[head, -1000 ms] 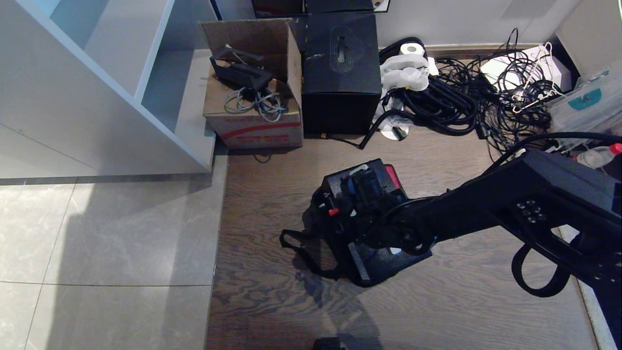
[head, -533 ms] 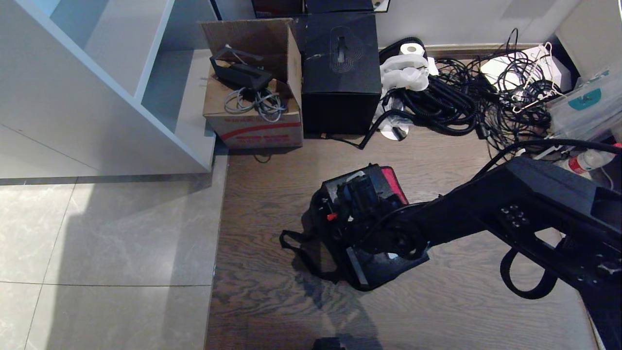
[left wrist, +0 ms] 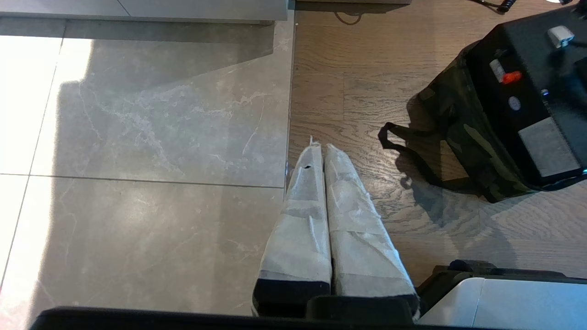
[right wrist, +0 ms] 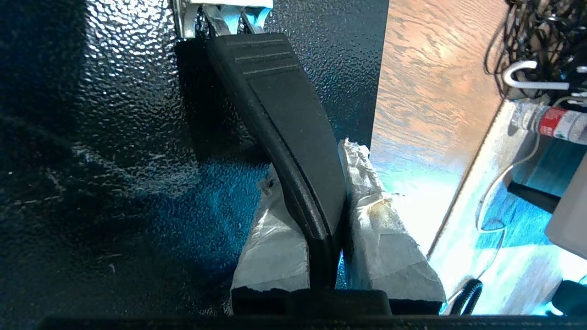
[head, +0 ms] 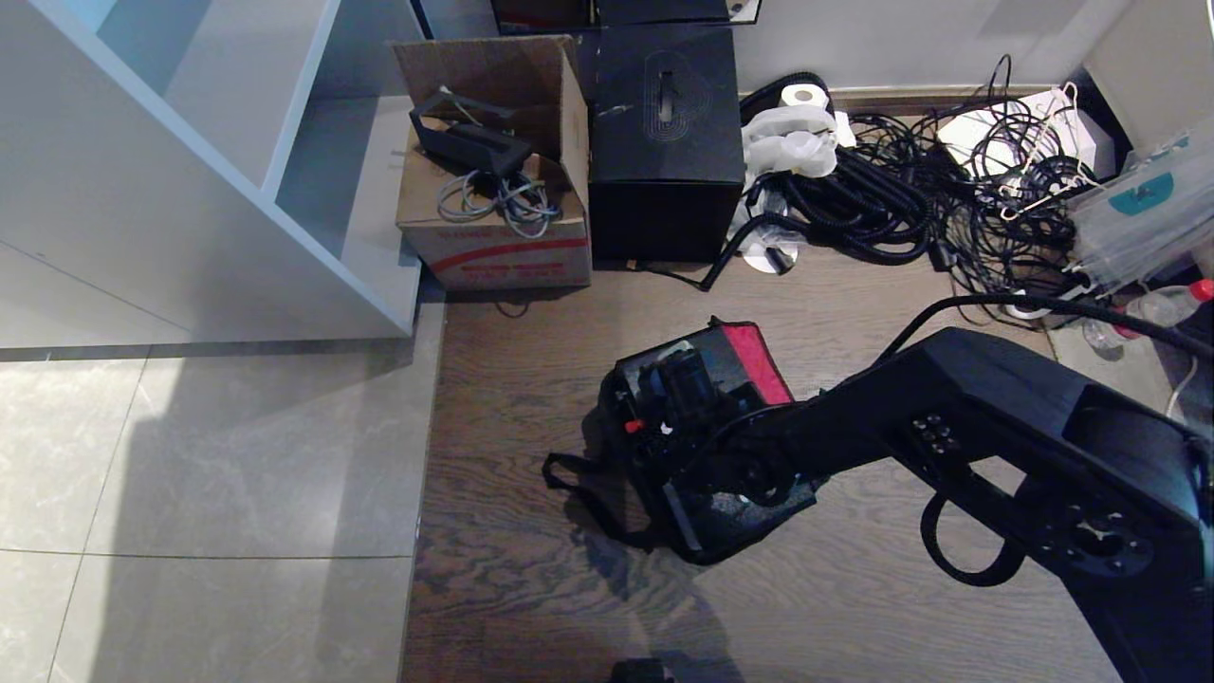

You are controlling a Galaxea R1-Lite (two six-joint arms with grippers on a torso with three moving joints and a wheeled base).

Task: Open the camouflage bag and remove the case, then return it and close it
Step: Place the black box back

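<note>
The right gripper (right wrist: 321, 215) had its taped fingers (right wrist: 380, 238) clamped on the black handle (right wrist: 284, 119) of the case (head: 740, 507) — one pad on each side of the grip, pressed against it. The handle ran up to a silver hinge fitting (right wrist: 220, 13) on the case's pebbled black wall. In the head view the right arm (head: 948, 446) reached in from the right across the wooden floor (head: 854, 607), its wrist lying over the case.

The camouflage bag (left wrist: 463, 142) sat on the wooden floor around the lower part of the case, just right of the line where wood met grey tile (head: 218, 474). Its mouth stood open, with a red lining flap (head: 759, 365) showing at the far side and a black strap (head: 579, 479) trailing onto the floor toward the tiles. How far the case sat inside the bag could not be told.

The left gripper (left wrist: 321, 151) hung apart from the work — above the seam between tile and wood, its two taped fingers (left wrist: 302, 220) pressed together with nothing between them.

Behind the bag, against the wall, stood a cardboard carton (head: 498, 237), a black box (head: 664, 142) and a tangle of black cables (head: 910, 199).
</note>
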